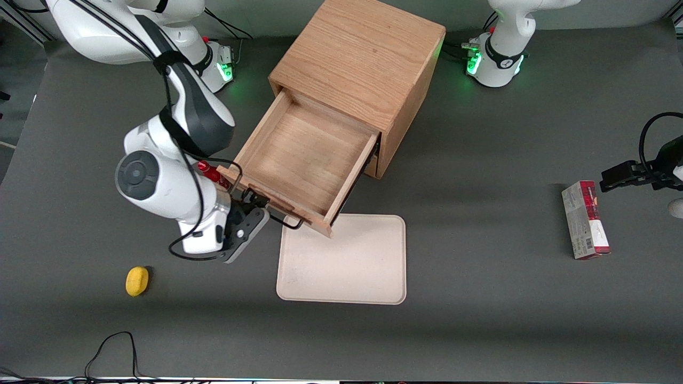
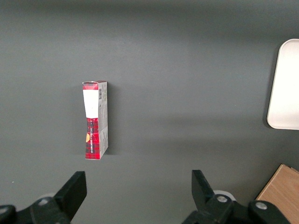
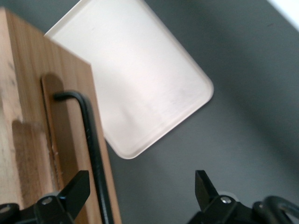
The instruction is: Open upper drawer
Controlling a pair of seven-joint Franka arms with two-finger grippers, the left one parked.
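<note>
The wooden box cabinet [image 1: 363,58] stands at the middle of the table. Its upper drawer [image 1: 304,154] is pulled far out, and its shallow wooden tray interior is empty. The drawer's black wire bar handle [image 1: 288,224] runs along the drawer front [image 3: 28,116]. My right gripper [image 1: 255,205] is open at the working arm's end of the drawer front, right beside the handle. In the right wrist view the handle [image 3: 91,140] passes between the fingers of the gripper [image 3: 140,186], close to one finger [image 3: 74,189], with no grip on it. The lower drawer is almost wholly hidden under the upper one.
A beige tray [image 1: 344,261] lies flat just in front of the open drawer, and shows in the right wrist view [image 3: 140,70]. A small yellow object [image 1: 137,280] lies nearer the camera than my gripper. A red and white box [image 1: 585,218] lies toward the parked arm's end.
</note>
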